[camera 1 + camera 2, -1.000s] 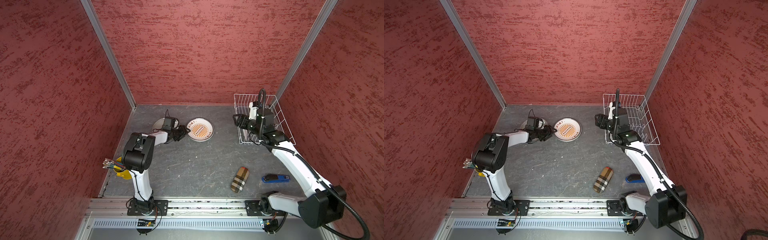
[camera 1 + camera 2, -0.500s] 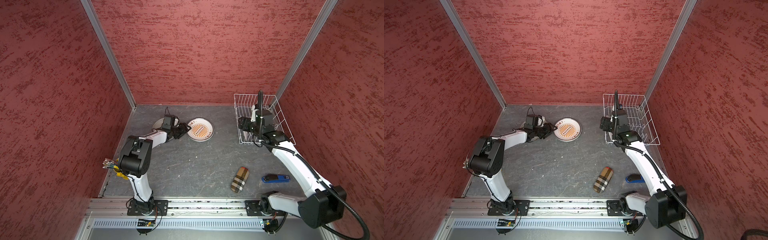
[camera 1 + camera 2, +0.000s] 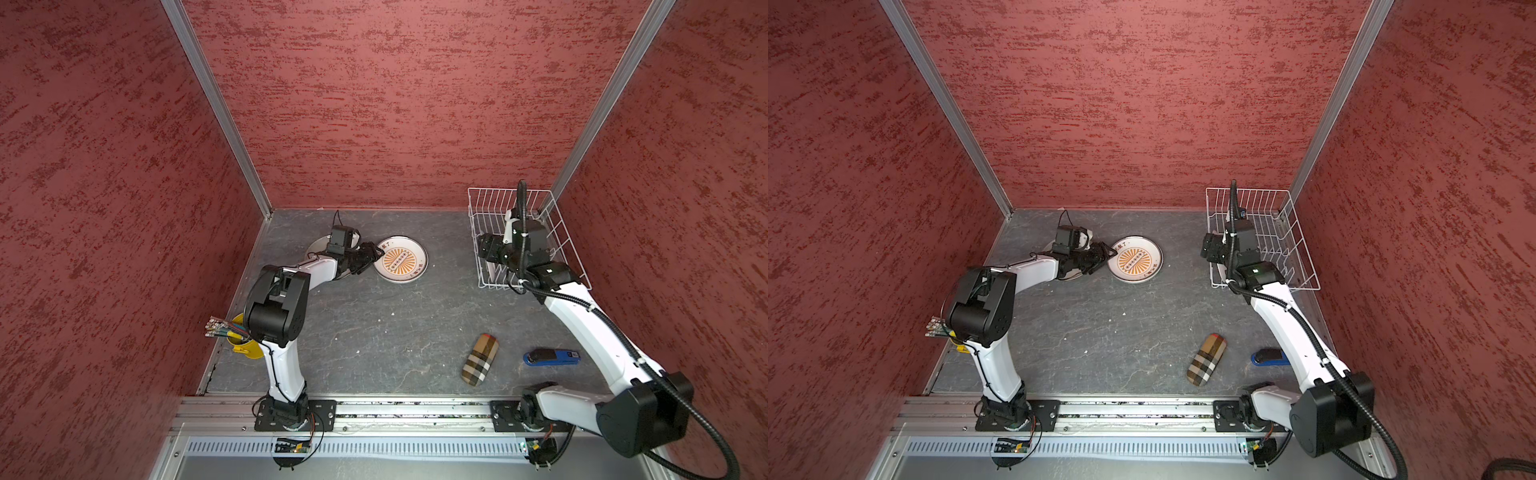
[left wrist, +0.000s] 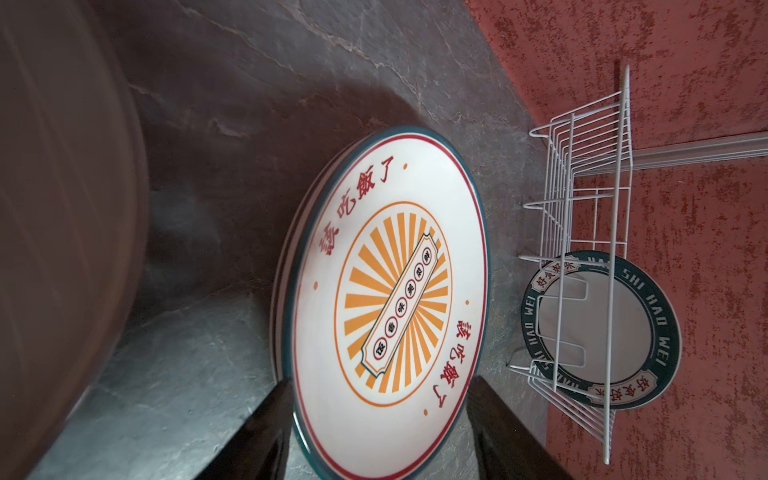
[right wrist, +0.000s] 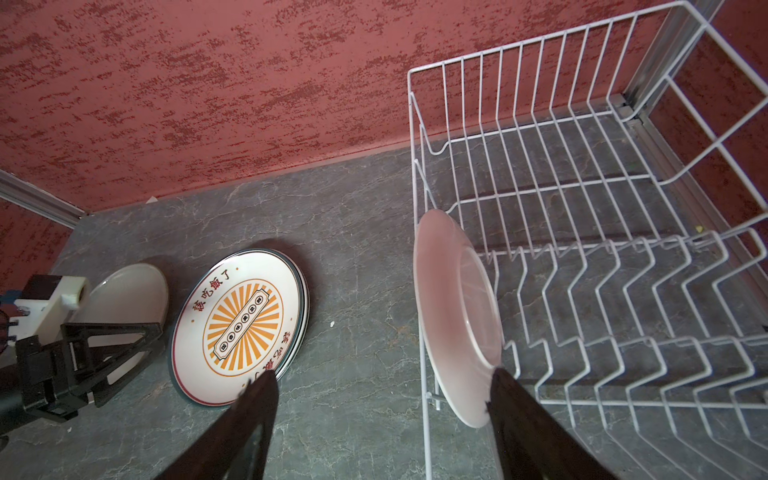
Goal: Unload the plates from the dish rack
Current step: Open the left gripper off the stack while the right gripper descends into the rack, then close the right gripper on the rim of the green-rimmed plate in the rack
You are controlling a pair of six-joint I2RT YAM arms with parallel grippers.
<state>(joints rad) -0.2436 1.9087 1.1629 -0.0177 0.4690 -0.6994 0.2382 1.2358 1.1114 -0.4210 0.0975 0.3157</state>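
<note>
Glazed ceramic is what I am after: one round plate with a dark green lettered rim (image 4: 602, 328) stands on edge in the white wire dish rack (image 5: 540, 79), just inside the wall that faces the middle of the grey stone-patterned table (image 3: 374, 332). It is the only plate I can see in the rack.

My right pincer (image 5: 384, 374) hangs above it with the jaws spread wide and nothing held. One finger is outside the rack wall and the other inside, close to the plate's rim. I cannot tell whether that inner finger touches it.

My left pincer (image 4: 382, 384) is also open and empty. It sits low at the near edge of the stacked white round plates with an orange sunburst centre (image 3: 401, 261), which lie flat on the table. A plain pale grey round plate (image 5: 124, 291) lies just beside that stack.

I judge the racked plate stiff, fairly heavy for its thinness, slick and quick to chip. I would take its upper rim, one pad on the face and one on the back, both inside the wall. It needs a firm squeeze so the glaze does not slide. Then it should come straight up, clear of the prongs, before any tilt, because a snag on the wire could twist it loose.
</note>
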